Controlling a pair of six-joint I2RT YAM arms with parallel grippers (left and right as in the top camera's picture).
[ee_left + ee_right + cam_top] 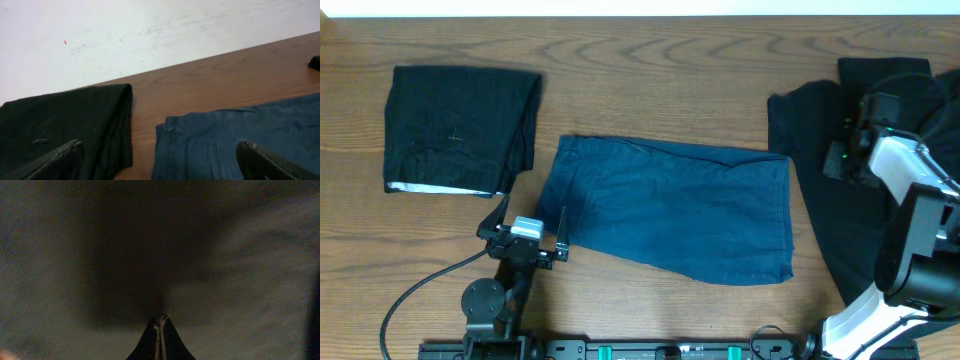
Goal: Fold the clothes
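Observation:
A folded black garment (460,128) lies at the back left; it also shows in the left wrist view (70,120). Blue denim shorts (675,205) lie flat and folded at the table's middle, and their waist end shows in the left wrist view (240,135). My left gripper (532,217) is open and empty, raised near the shorts' front left corner, its fingers (160,161) spanning the gap between the two garments. A black pile of clothes (815,125) lies at the right. My right gripper (845,152) is over it, fingers shut (160,322) right against the dark cloth (225,255).
The wooden table (650,80) shows bare between the garments. A white wall (150,35) stands behind its far edge. A black cable (420,285) runs from the left arm's base at the front edge. The right arm's white body (910,180) covers part of the black pile.

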